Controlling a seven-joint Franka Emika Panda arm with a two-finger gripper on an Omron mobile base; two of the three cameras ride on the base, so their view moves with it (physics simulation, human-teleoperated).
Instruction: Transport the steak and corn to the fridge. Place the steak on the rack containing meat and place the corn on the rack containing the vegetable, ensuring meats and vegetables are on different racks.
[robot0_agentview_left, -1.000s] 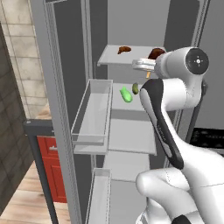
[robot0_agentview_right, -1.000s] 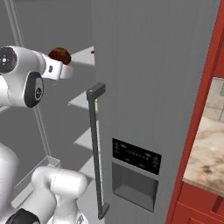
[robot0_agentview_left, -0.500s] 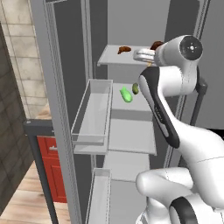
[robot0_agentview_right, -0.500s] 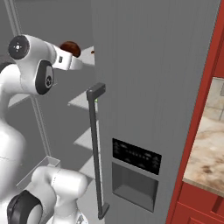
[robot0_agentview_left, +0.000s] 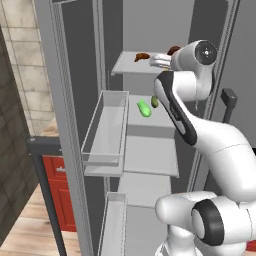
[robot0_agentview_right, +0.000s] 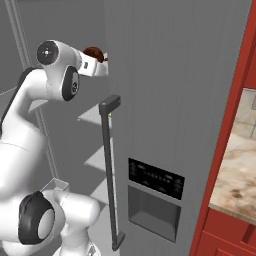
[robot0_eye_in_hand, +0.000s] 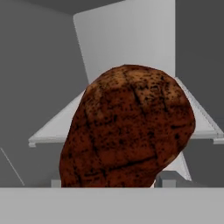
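My gripper (robot0_agentview_left: 167, 56) is shut on the steak (robot0_agentview_left: 174, 50), a dark reddish-brown lump held high inside the open fridge (robot0_agentview_left: 75, 100). The hand view has the steak (robot0_eye_in_hand: 131, 131) close up, hiding the fingers. It hangs at the right front of the top rack (robot0_agentview_left: 125, 68), which carries a small brown piece of meat (robot0_agentview_left: 141, 56). One rack lower (robot0_agentview_left: 150, 122) lie the bright green corn (robot0_agentview_left: 144, 108) and the darker green vegetable (robot0_agentview_left: 155, 101). From the right base view the steak (robot0_agentview_right: 93, 52) pokes up behind the hand (robot0_agentview_right: 100, 60).
The open left door carries clear bins (robot0_agentview_left: 105, 130) close to the racks. The shut right door has a dark bar handle (robot0_agentview_right: 111, 165) and a dispenser panel (robot0_agentview_right: 155, 177). Red cabinets with a marble counter (robot0_agentview_right: 235, 175) stand to the right.
The hand has risen with the steak and moved in towards the top rack. The corn, the vegetable and the meat lie where they were.
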